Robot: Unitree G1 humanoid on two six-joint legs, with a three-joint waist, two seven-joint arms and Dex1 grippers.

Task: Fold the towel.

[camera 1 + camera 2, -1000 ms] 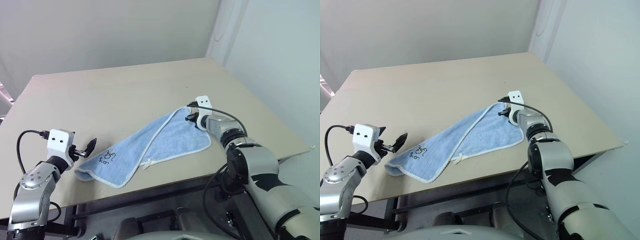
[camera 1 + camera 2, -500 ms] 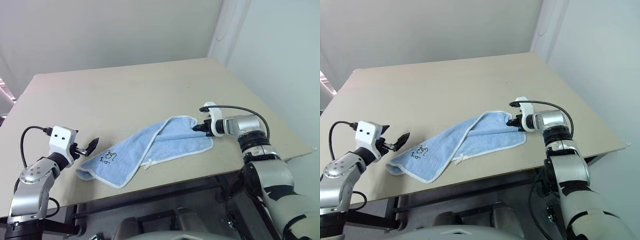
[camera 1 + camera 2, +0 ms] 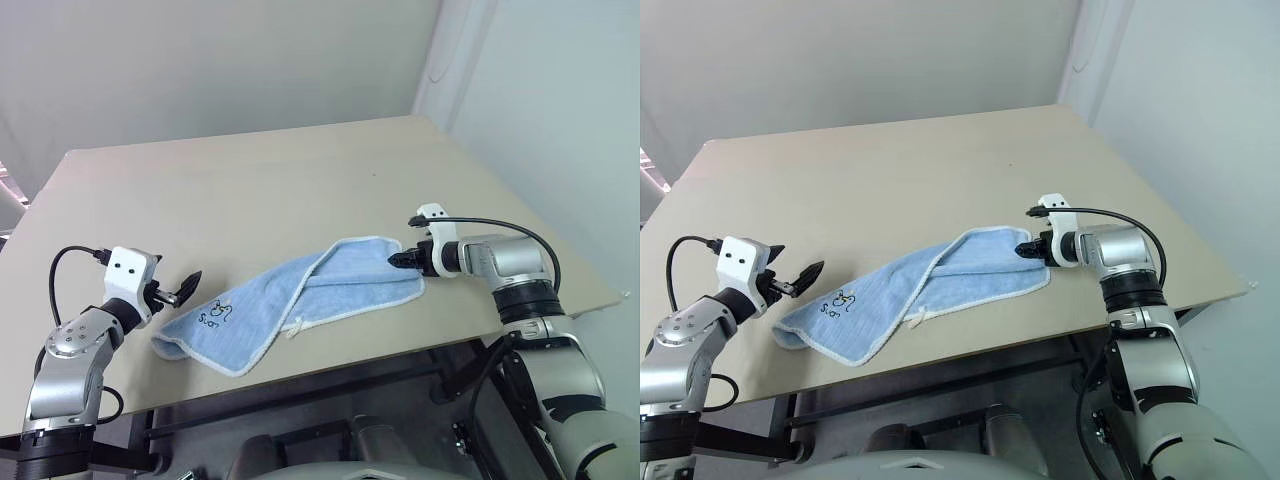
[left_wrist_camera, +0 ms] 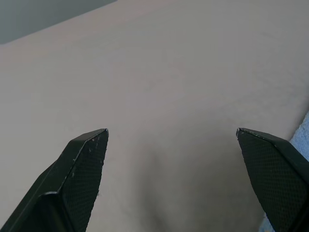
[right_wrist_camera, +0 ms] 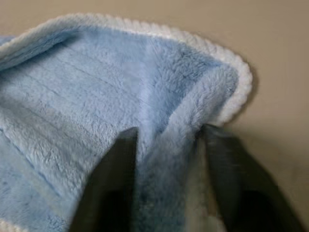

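The light-blue towel (image 3: pixel 300 290) lies rumpled and partly doubled over on the tan table (image 3: pixel 250 180), running from near the front left towards the right. Its dark logo (image 3: pixel 217 315) faces up near the left end, and a white loop (image 3: pixel 296 327) pokes out at the front edge. My right gripper (image 3: pixel 398 260) is at the towel's right corner. In the right wrist view its fingers (image 5: pixel 120 183) stand apart with a ridge of the blue cloth (image 5: pixel 164 96) between them. My left gripper (image 3: pixel 183 288) hovers open just left of the towel's left end, over bare table (image 4: pixel 169 72).
The table's front edge (image 3: pixel 330 365) runs just below the towel, and its right edge (image 3: pixel 560 250) passes close behind my right arm. A black cable (image 3: pixel 500 225) loops over the right wrist. Bare tabletop stretches behind the towel up to the wall.
My right gripper has drawn the towel's right corner back towards the right, and its fingers have parted. The left gripper has stayed where it was, open.
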